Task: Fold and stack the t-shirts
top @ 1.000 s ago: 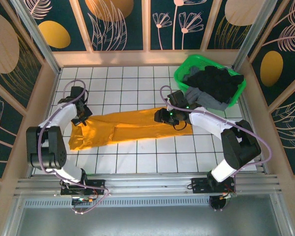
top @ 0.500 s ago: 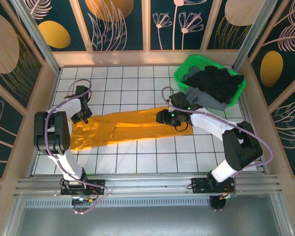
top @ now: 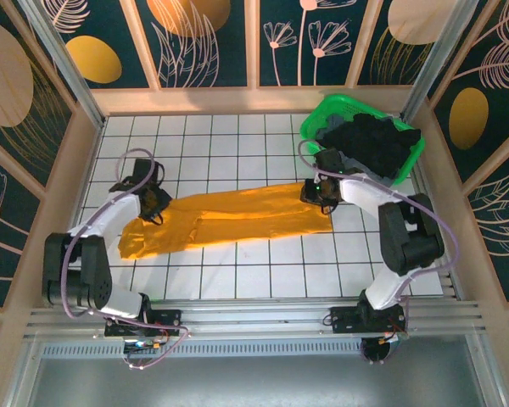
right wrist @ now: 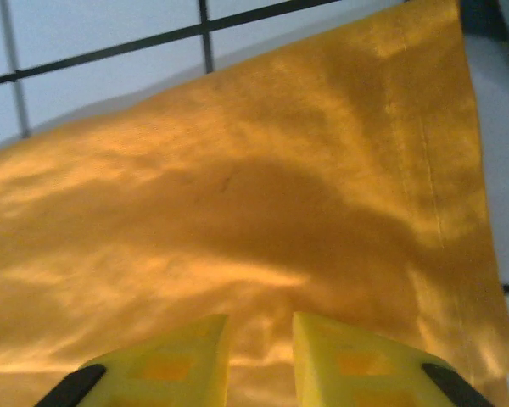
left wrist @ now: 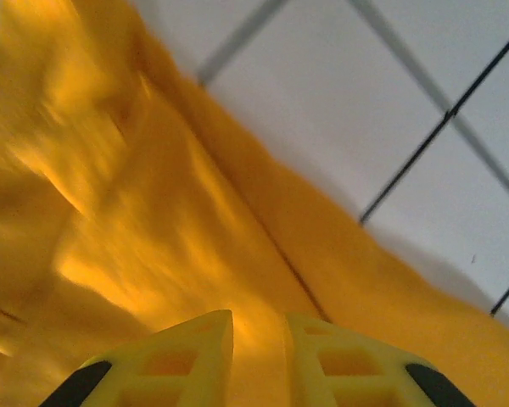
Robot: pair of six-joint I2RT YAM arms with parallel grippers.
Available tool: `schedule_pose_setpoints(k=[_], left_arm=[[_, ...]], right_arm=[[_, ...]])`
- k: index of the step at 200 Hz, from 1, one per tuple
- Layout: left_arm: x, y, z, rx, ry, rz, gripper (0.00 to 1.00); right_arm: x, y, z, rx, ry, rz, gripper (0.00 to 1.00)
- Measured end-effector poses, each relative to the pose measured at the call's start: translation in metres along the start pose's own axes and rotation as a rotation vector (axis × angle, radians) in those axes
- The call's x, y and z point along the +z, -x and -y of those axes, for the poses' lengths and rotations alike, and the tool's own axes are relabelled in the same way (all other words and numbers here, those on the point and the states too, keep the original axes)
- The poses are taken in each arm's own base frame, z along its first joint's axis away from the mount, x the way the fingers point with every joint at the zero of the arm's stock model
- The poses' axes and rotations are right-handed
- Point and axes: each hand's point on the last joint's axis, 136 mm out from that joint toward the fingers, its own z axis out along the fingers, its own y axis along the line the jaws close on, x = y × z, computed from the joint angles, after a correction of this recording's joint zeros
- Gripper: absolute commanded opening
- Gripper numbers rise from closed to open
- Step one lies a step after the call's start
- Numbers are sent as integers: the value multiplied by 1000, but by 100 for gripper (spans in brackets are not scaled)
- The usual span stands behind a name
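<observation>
- From above: the mustard shirt (top: 237,219) lies stretched in a long band across the middle of the white tiled table (top: 237,275); my left gripper (top: 153,203) is above its left end and my right gripper (top: 316,193) on its far right corner; the green basket (top: 321,108) stands just beside my right gripper, at the far right of the table, heaped with dark shirts (top: 377,144), grey cloth spilling over its near rim towards my right wrist
- Left wrist: my left gripper (left wrist: 259,326) has its yellow fingers (left wrist: 187,348) part open above the mustard shirt (left wrist: 153,237); creased, blurred cloth runs up to them; bare table (left wrist: 339,110) with dark grid lines shows beyond the shirt's edge
- Right wrist: my right gripper (right wrist: 259,339) has its fingers (right wrist: 348,356) close together with a thin slit between them, over the mustard shirt (right wrist: 237,186) near its hemmed corner; I cannot tell whether cloth is caught between them; table (right wrist: 93,34) lies past the far edge
</observation>
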Motion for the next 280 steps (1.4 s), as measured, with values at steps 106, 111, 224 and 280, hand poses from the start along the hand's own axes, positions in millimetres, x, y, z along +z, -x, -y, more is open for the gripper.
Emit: schedule_pose_setpoints(k=[106, 111, 224, 280], left_arm=[[108, 62, 147, -30, -122, -93, 16], [113, 71, 162, -25, -138, -88, 16], [128, 11, 381, 130, -670, -145, 47], [3, 22, 364, 190, -715, -90, 47]], right_arm=[[4, -85, 4, -21, -124, -137, 22], [1, -98, -1, -25, -114, -150, 22], [-32, -208, -136, 60, 231, -386, 48], [-71, -196, -90, 40, 114, -257, 49]])
